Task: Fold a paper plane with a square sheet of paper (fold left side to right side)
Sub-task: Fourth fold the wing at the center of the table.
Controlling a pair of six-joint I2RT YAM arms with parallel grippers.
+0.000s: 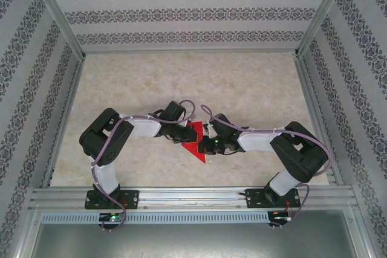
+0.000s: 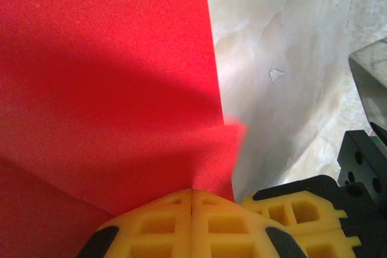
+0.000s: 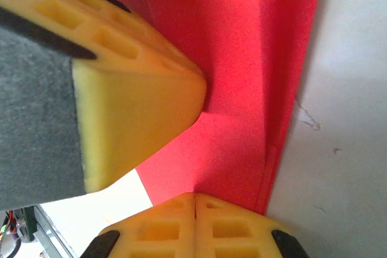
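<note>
Square sheet of paper (image 1: 196, 148): creased, on the table (image 1: 181, 83) between both arms.
Left gripper (image 2: 192, 196): shut, pressing on top of it.
Right gripper (image 3: 195, 200): pressing likewise.
Technique: carry the left side over slowly — match edges before pressing the crease.

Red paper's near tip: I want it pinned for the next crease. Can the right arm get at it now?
Probably, once it lifts off: the right gripper looks shut on top of the red paper, close to the left gripper. The near tip lies bare on the table, with nothing between.
</note>
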